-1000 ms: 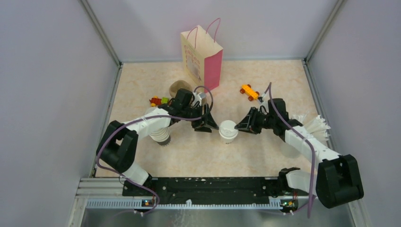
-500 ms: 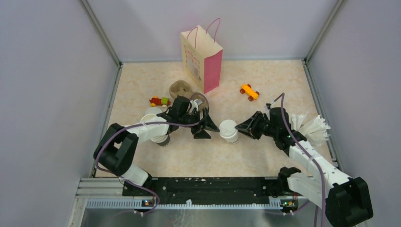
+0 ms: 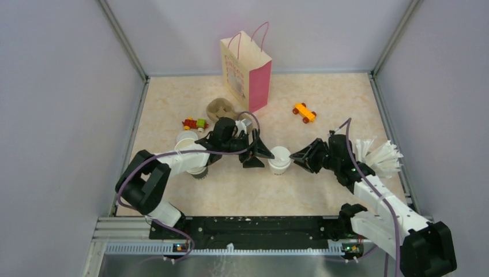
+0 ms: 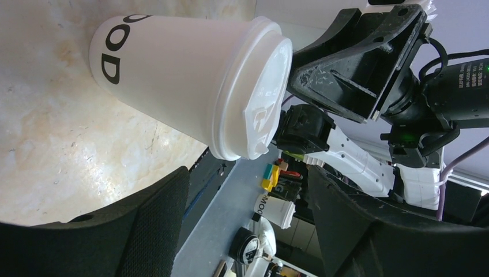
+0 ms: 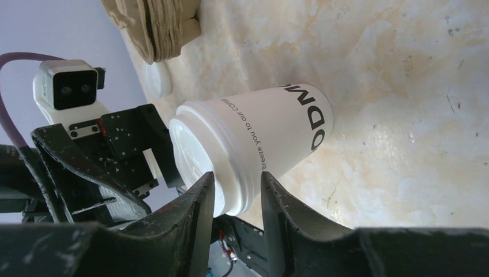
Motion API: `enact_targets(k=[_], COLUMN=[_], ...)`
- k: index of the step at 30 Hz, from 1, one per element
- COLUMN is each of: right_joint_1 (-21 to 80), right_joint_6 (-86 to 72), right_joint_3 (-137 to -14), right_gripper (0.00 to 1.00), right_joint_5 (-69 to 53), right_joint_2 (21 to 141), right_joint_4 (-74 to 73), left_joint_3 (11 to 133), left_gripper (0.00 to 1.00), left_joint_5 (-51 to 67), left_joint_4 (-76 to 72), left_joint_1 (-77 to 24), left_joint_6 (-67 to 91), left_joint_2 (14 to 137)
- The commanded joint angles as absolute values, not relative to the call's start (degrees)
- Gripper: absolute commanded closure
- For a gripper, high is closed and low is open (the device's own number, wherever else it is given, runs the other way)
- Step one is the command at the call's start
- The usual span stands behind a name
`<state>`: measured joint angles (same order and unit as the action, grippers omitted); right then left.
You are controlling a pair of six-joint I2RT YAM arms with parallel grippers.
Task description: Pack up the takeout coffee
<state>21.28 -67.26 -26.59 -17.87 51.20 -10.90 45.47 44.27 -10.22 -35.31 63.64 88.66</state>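
The takeout coffee [image 3: 279, 160], a small white cup with black lettering and a white lid, stands upright mid-table between both grippers. My right gripper [image 3: 294, 157] comes in from the right and is partly open beside it. In the right wrist view its fingers [image 5: 203, 199] are apart near the lid rim of the coffee [image 5: 259, 144]. My left gripper [image 3: 265, 158] is just left of the cup with its jaws wide open. In the left wrist view the coffee [image 4: 190, 75] lies beyond the left gripper [image 4: 247, 173], with nothing between the fingers.
A cream and pink paper bag [image 3: 248, 72] stands open at the back. Around it lie a brown cup carrier [image 3: 221, 108], red and green toy blocks [image 3: 195, 123] and an orange toy car [image 3: 304, 112]. Stacked cups [image 3: 196, 164] sit under the left arm; a cup of white sticks [image 3: 377, 154] stands right.
My left gripper has opened wide. The right arm's forearm has swung toward the near right while its gripper stays by the lid rim. The cup has barely moved.
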Motion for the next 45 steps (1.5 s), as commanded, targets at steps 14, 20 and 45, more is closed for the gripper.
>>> enact_targets(k=[14, 20, 45], right_joint_1=[19.6, 15.3, 11.3], right_joint_6=[-34.7, -22.9, -16.3], right_joint_3=[-50.6, -56.6, -56.3], right_gripper=[0.44, 0.38, 0.51], right_joint_5=[-24.5, -38.5, -46.8], right_joint_2=[60.7, 72.9, 83.4], right_joint_4=[-24.1, -24.1, -24.7], left_joint_3=[53.8, 58.4, 59.6], left_gripper=[0.46, 0.55, 0.26], left_joint_5=[40.1, 37.3, 41.3], left_joint_4=[-4.6, 2.4, 3.9], left_joint_1=[-36.6, -36.6, -36.6], left_joint_6=[53.7, 45.7, 39.4], left_joint_2=[93.8, 95.8, 94.9])
